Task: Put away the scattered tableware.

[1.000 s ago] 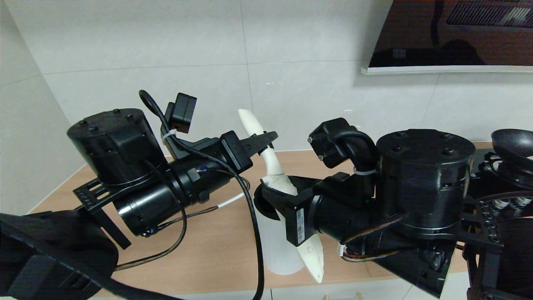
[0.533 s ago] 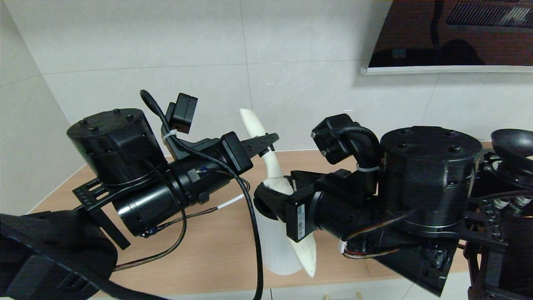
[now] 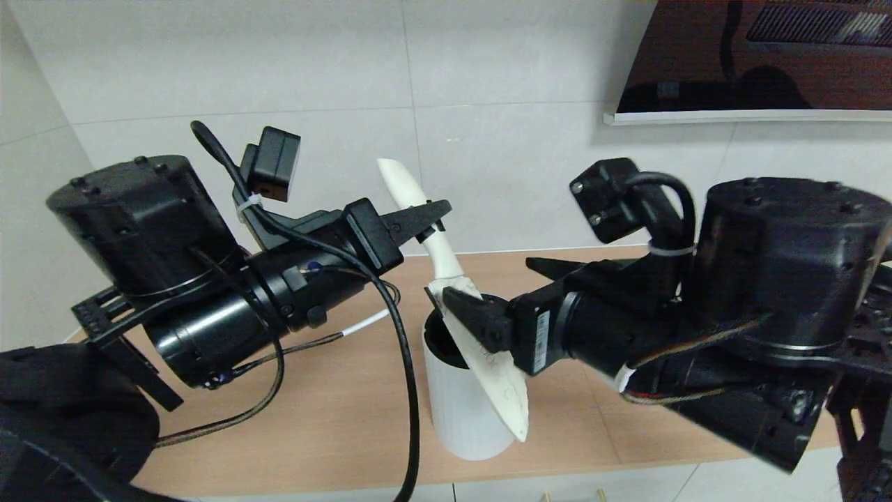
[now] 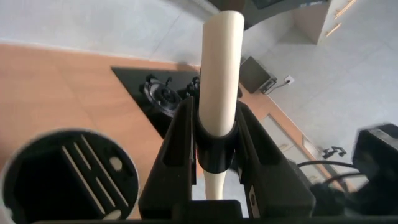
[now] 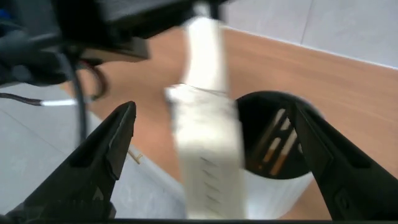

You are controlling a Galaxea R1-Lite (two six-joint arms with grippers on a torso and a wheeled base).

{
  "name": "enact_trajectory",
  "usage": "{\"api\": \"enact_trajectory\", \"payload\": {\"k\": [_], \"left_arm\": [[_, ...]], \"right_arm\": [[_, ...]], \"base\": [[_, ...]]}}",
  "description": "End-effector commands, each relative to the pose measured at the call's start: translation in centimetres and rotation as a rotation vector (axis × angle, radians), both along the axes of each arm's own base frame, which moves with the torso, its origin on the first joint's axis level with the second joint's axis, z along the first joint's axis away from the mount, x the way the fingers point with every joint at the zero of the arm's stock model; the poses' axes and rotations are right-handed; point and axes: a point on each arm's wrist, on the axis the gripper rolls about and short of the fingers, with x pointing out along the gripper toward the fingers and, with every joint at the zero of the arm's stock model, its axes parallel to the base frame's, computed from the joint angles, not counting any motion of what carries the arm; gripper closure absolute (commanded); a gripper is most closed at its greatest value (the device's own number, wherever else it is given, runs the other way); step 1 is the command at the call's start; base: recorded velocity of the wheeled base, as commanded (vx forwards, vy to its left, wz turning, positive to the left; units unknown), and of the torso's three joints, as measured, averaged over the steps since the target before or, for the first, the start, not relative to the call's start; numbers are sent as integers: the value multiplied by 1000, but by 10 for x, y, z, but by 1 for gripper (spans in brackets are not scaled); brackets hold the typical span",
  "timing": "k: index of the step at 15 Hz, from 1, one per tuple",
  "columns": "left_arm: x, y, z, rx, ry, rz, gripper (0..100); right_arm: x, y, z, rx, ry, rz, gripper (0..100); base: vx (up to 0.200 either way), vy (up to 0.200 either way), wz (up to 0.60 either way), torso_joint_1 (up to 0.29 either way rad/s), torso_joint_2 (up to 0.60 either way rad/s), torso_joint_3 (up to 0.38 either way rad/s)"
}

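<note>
Left gripper (image 3: 426,224) has the white knife (image 3: 490,373) pinched tight by its handle, fingers closed on both sides of the round shaft, with the butt end poking up past the fingertips. Below that grip the knife hangs tilted, blade down, slanting away from the left gripper and toward the right arm. And there's the right gripper (image 5: 211,121), spread wide, holding nothing. From its own wrist camera the blade sits in the gap between the two black fingers, with daylight on either side of it. Just under both tools stands the white holder (image 3: 456,422), upright on the wooden counter (image 3: 327,425), dark inside, with a few thin slots showing in it. The blade crosses in front of the holder's rim and the tip shows against its outer wall in the head view; whether the tip is inside the opening or in front of it, can't tell. Beyond the left gripper's fingertips, a black hob (image 4: 160,93) is set into the counter.
</note>
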Motion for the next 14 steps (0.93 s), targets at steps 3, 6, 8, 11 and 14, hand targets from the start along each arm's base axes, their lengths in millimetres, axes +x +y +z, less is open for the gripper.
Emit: {"api": "enact_trajectory", "payload": {"k": [3,6,8,11,14], "left_arm": [[-9,19,52,57,-68,232,100],[-13,9,72,176,-125,381,100],[-20,1,65,271,-152,451,100],[-34,-14,61,357,-210,568,100],[-42,-35,55,394,-226,632,100]], "right_arm": [[28,-54,17,41,-35,-185,0],[37,-72,5,10,-9,-257,0],[39,-79,-4,-8,11,-282,0],[52,-86,-15,-32,38,-312,0],[52,-85,-16,-34,38,-312,0]], "base": [[0,0,0,0,0,0],[0,0,0,0,0,0],[0,0,0,0,0,0],[0,0,0,0,0,0],[0,0,0,0,0,0]]}}
